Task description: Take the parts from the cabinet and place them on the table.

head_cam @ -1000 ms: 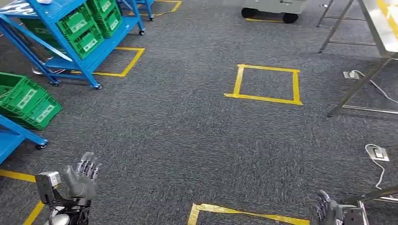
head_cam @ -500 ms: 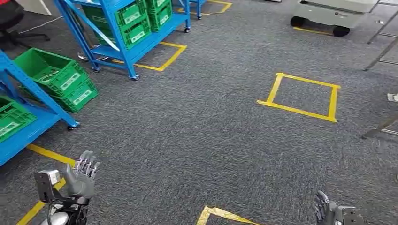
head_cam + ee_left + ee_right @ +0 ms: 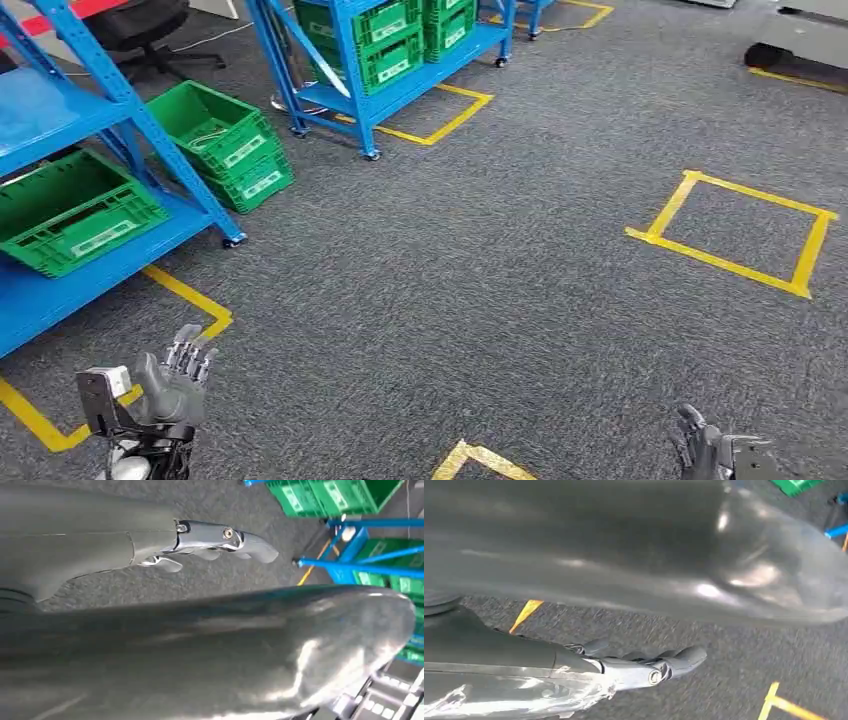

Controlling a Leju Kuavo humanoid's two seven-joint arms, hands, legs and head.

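Approach to the blue shelving [image 3: 90,200], where green crates [image 3: 75,210] presumably holding the parts sit on the lower shelf. Left hand [image 3: 172,382] and right hand [image 3: 712,450] hang empty, fingers loosely apart. Square up to the shelf's front edge before reaching.

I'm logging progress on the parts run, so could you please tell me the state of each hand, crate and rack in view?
left hand: raised, fingers apart, holding nothing.
right hand: low at the frame edge, holding nothing.
green crate on the near blue rack: open-topped, sitting on the shelf.
green crates on the floor: stacked, tilted.
far blue rack: on castors, loaded with green crates.
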